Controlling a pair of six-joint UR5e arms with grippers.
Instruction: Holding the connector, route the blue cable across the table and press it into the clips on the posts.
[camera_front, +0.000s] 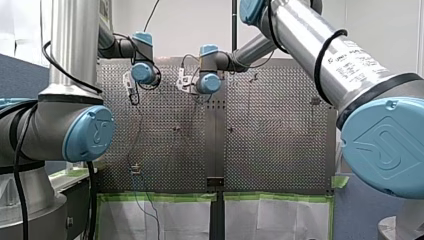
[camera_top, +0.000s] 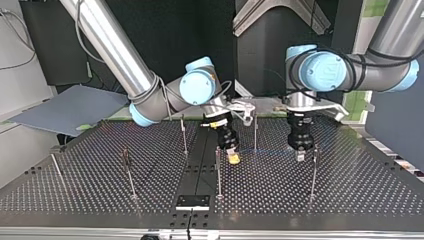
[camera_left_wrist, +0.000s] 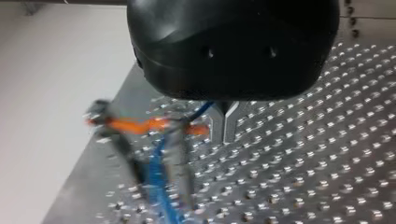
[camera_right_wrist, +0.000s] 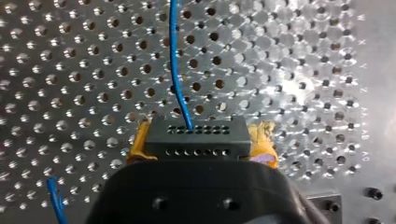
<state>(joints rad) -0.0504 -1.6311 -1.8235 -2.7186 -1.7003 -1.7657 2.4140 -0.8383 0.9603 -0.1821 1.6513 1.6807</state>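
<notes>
1. Closest to the lens in the right wrist view: my right hand (camera_right_wrist: 201, 140), yellow pads (camera_right_wrist: 264, 140) pinching a black connector (camera_right_wrist: 196, 144) from both sides.
2. Blue cable (camera_right_wrist: 175, 60) coming out of the connector's far face and running straight ahead over the perforated bench (camera_right_wrist: 303, 70). Second bit of blue down beside the hand.
3. Left wrist view: my left hand (camera_left_wrist: 225, 127), metal fingers (camera_left_wrist: 217, 126) pressed together, no gap showing. Blue cable climbing up right beside the finger roots. Can't tell if it's actually nipped between them.
4. Beside that hand: a blurry post (camera_left_wrist: 176, 154) with an orange clip (camera_left_wrist: 140, 125), blue cable hanging just beside it and trailing down toward the bench.
5. Top view: both hands low over the middle of the bench among thin upright posts (camera_top: 218, 172), one post standing between the two hands, faint blue line stretched across from one to the other.
</notes>
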